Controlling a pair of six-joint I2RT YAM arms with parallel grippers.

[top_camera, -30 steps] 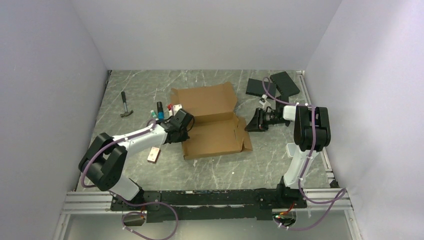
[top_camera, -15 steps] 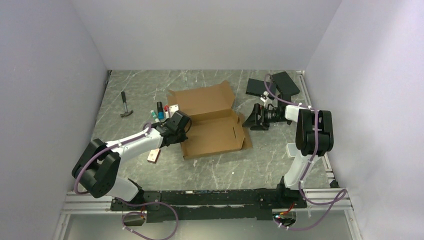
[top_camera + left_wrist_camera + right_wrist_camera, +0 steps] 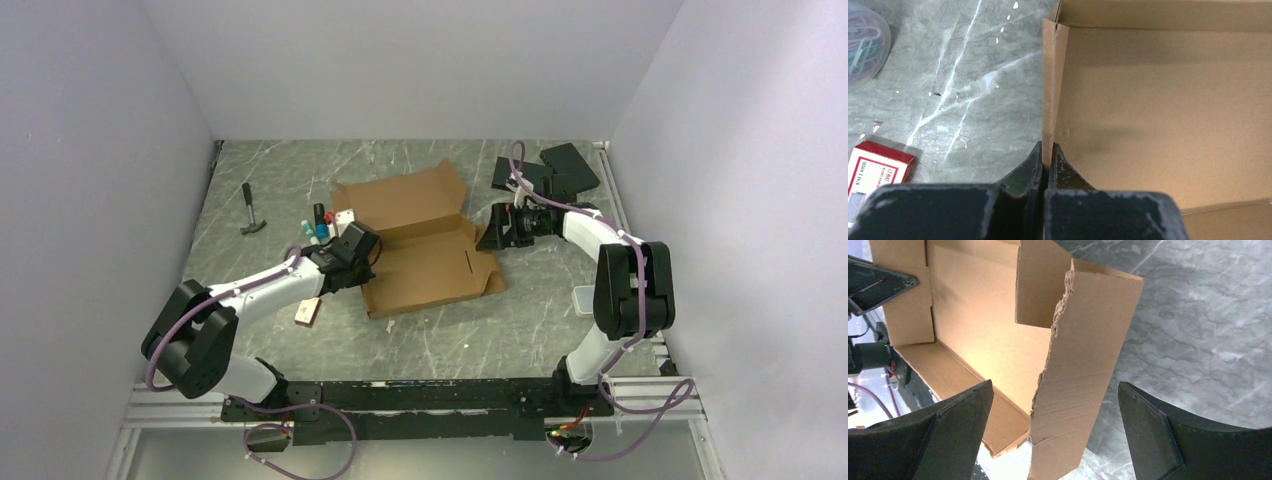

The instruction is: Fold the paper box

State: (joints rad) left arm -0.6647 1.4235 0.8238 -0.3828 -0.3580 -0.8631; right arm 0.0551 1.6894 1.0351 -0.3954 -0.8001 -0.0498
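Note:
The brown paper box point(image 3: 425, 245) lies open in the middle of the table, its lid panel toward the back. My left gripper point(image 3: 360, 262) is at the box's left edge. In the left wrist view it point(image 3: 1047, 150) is shut on the upright left side wall of the box point(image 3: 1158, 110). My right gripper point(image 3: 492, 232) is at the box's right end. In the right wrist view it point(image 3: 1055, 385) stands wide open, and a raised side flap point(image 3: 1088, 340) with a ragged edge rises between the fingers, touching neither.
A hammer point(image 3: 250, 212) and several small items point(image 3: 320, 222) lie left of the box. Black slabs point(image 3: 560, 168) sit at the back right. A small block point(image 3: 308, 310) lies under the left arm. A red staple box point(image 3: 878, 167) and a paper-clip tub point(image 3: 863, 42) are beside the left gripper.
The right gripper has opened wide and risen at the box's right flap. The box has shifted slightly left. The left gripper stays shut on the wall.

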